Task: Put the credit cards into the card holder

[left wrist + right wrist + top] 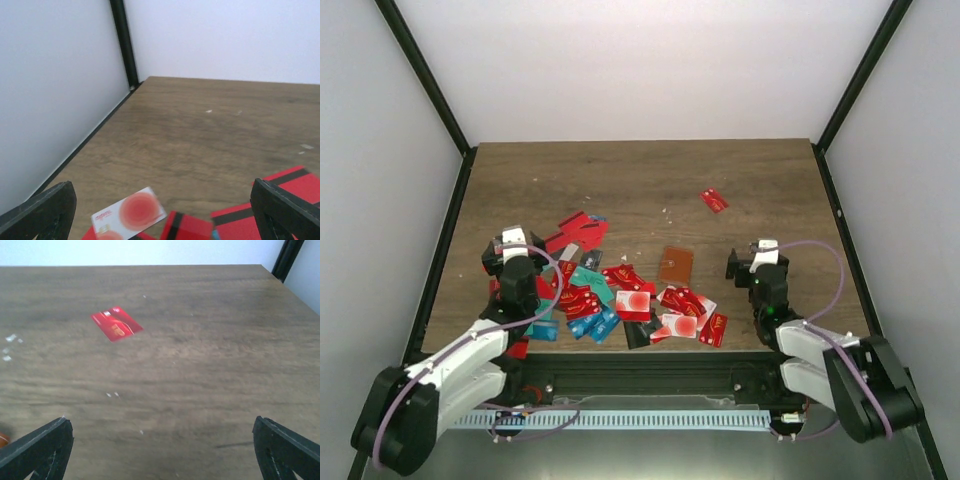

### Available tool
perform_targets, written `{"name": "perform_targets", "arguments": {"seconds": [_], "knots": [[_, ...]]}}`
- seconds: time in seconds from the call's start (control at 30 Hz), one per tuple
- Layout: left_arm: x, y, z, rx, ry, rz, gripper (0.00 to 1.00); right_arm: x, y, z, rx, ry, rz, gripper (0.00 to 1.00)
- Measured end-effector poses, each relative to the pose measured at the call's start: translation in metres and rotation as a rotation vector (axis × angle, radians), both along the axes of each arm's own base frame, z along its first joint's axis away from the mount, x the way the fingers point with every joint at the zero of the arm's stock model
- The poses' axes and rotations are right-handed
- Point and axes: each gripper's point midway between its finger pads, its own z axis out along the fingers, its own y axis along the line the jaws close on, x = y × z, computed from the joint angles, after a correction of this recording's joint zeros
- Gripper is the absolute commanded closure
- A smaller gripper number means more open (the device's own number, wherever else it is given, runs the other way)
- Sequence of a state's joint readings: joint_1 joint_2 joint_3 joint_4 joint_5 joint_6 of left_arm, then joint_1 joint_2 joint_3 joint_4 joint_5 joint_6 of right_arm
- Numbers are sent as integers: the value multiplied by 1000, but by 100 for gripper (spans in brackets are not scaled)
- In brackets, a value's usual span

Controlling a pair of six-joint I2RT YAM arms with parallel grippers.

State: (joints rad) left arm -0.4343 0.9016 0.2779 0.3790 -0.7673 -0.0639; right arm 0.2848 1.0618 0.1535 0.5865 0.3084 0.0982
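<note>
Near the front edge (pixel 740 349), credit cards (pixel 610 298) heaped, card holder (pixel 676 264) just behind

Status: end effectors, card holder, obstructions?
Left end effector, right end effector open, empty. Card holder lying flat, uncovered. Credit cards loose nearby, none blocking.

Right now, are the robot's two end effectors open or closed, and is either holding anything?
Left end effector: open, holding nothing.
Right end effector: open, holding nothing.
</note>
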Motion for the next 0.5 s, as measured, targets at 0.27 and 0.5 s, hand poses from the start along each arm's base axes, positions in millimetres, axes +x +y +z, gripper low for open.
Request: {"name": "perform_targets", "arguments": {"seconds": [0.27,0.5], "knots": [[0,40,-58,29,62,75,2,20,-19,8,-35,-114,-9,0],[35,46,-48,-5,-23,17,2,52,-29,20,16,-201,37,0]]}}
